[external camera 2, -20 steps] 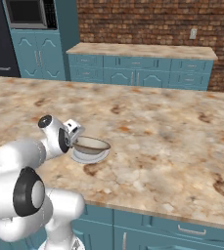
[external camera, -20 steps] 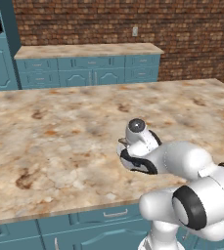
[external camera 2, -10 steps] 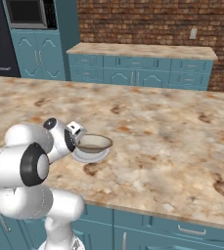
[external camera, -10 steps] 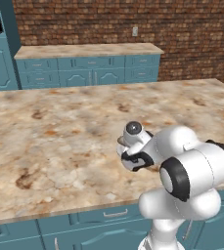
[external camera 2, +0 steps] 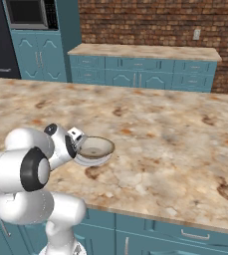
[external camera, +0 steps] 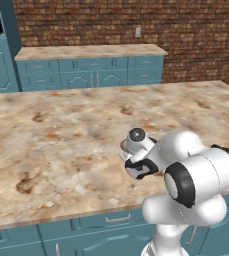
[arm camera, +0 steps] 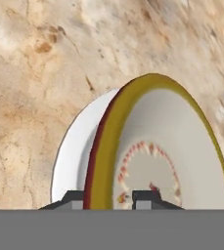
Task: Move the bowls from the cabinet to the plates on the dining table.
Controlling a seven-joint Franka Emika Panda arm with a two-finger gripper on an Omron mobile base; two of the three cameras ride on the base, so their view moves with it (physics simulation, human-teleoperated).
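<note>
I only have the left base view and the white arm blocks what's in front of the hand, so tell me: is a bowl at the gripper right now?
Observer: Yes. In the right base view a wide shallow bowl, cream-white inside with a tan-brown rim, sits tilted right at the gripper.
Operator: Is it over a plate or over bare marble?
Observer: Over a plate. The hand view shows a small flat round pale grey-white plate directly behind the bowl, on the beige rust-mottled marble table top. The two dark finger tips straddle the bowl's rim; I cannot tell whether they grip it.
</note>
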